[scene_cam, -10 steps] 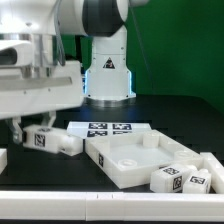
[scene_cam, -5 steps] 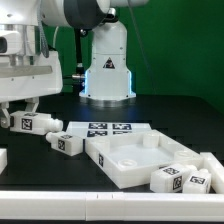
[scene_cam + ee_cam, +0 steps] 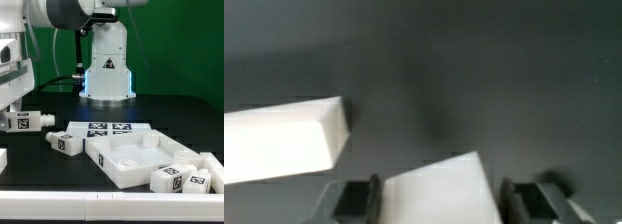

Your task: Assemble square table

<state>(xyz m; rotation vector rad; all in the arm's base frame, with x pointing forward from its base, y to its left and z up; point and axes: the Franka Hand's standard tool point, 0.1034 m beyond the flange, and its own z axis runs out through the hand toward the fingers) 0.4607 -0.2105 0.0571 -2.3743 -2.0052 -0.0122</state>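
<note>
- Tabletop (image 3: pixel 128 170): a white plastic square with a raised rim and round holes in its corners. It lies flat on the dark table (image 3: pixel 175 112) toward the exterior view's right, just in front of the marker board (image 3: pixel 105 128).
- Two legs (image 3: pixel 165 178) (image 3: pixel 195 182), short chunky white blocks, lie side by side at the tabletop's near right corner. Each shows a black-and-white square tag on its side.
- A third leg (image 3: pixel 68 143), tagged likewise, lies on its side just beside the tabletop's left corner.
- The gripper (image 3: pixel 445 203) is clamped on a fourth leg (image 3: pixel 27 120) at the exterior view's left edge. In the wrist view its fingers (image 3: pixel 352 198) press against both sides of the white block.
- Writing: the tags carry patterns only. The robot base (image 3: pixel 108 70) bears a small label with a triangle, too small to read.
</note>
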